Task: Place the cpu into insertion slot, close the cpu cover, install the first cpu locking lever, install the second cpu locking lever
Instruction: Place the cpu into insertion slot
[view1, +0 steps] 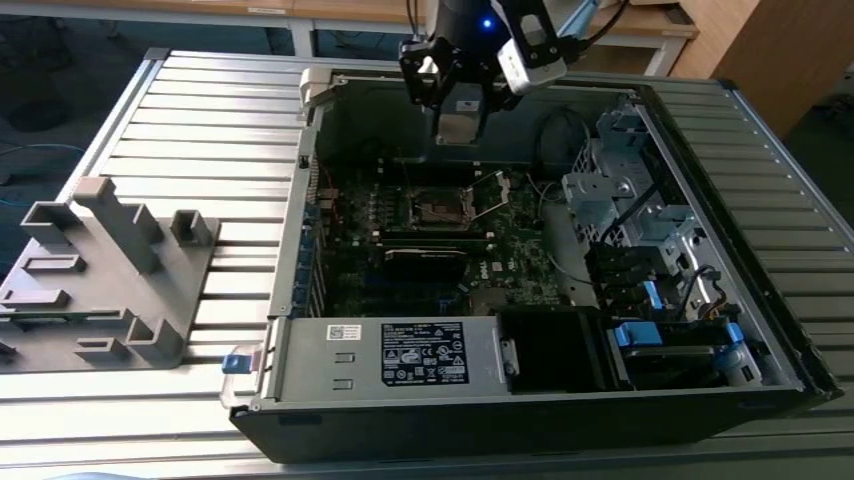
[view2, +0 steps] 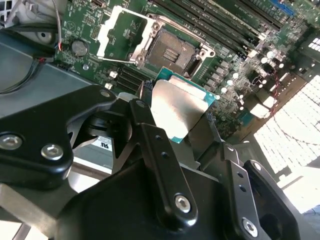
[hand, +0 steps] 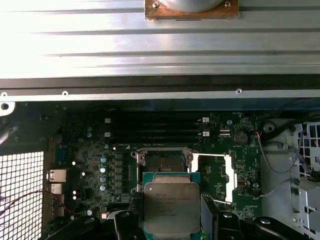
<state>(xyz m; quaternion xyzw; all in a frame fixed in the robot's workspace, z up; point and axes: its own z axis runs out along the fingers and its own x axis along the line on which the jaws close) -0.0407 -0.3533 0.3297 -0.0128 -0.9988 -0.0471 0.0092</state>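
Closest to us are the 2 black fingers (view2: 155, 145) of the gripper (view2: 180, 125), drawn in on the cpu (view2: 177, 107) and pinching it by 2 opposite edges. Its dull metal top faces the wrist cameras and a green rim shows around it. We see no gap between finger and chip on either side, so we judge the hold firm.

In the first wrist view the cpu (hand: 167, 205) hangs between the gripper (hand: 170, 222) tips, just short of the insertion slot (hand: 164, 162). Its edges run nearly parallel to the slot's frame. The chip is slightly oblong, longer along the fingers than across them. What counts is the offset, and the insertion slot (view2: 172, 50) lies ahead of the fingertips and below them, bare and dark inside. We cannot tell how level the chip sits to the board.

Beside the insertion slot, the cpu cover (hand: 214, 172) stands swung open, its silvery frame clear of the cavity. In the second wrist view the cpu cover (view2: 117, 35) lies on the slot's side away from the memory slots (view2: 225, 25).

In the exterior view the gripper (view1: 458, 128) hovers well above the insertion slot (view1: 438, 210), toward the far wall of the computer case (view1: 287, 250). The motherboard (view1: 427, 250) spreads out around the slot. We judge that no step is finished yet: the chip is in the air, the slot is empty, and the cover is up.
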